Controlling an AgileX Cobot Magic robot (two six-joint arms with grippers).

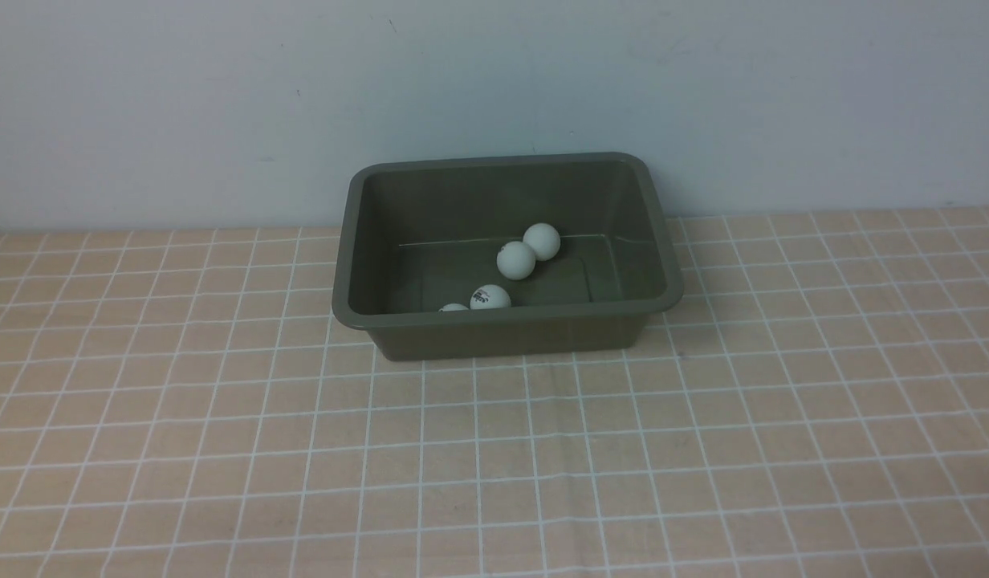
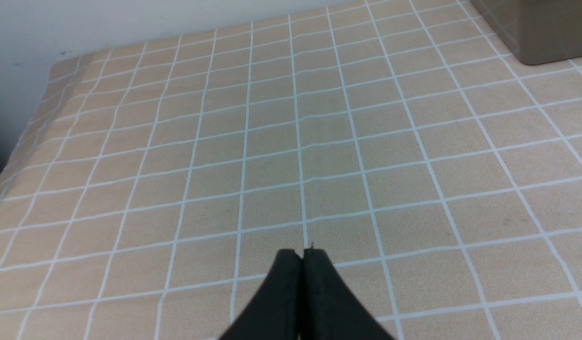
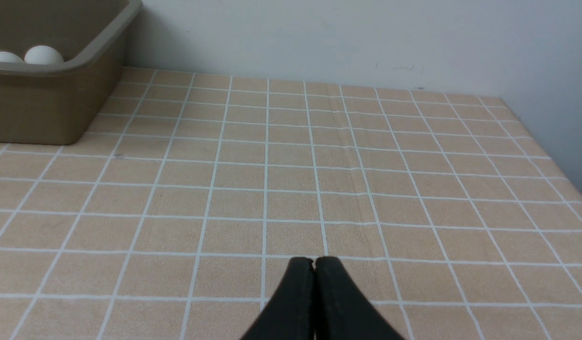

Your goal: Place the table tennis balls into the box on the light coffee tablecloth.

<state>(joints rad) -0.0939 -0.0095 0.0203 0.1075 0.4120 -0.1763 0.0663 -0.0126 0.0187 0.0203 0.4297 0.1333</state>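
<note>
The olive-green box (image 1: 506,317) stands at the back middle of the light coffee tablecloth (image 1: 494,457). Inside it lie several white table tennis balls: two touching near the far wall (image 1: 541,240) (image 1: 515,259), one with a dark logo (image 1: 490,298) and one half hidden by the near rim (image 1: 454,307). The right wrist view shows the box corner (image 3: 59,108) with two balls (image 3: 44,55) over its rim. My left gripper (image 2: 302,255) is shut and empty above bare cloth. My right gripper (image 3: 314,262) is shut and empty too. Neither arm shows in the front view.
A pale wall (image 1: 494,96) rises just behind the box. The cloth's left edge (image 2: 17,141) and right edge (image 3: 555,156) drop off in the wrist views. A corner of the box (image 2: 541,38) shows in the left wrist view.
</note>
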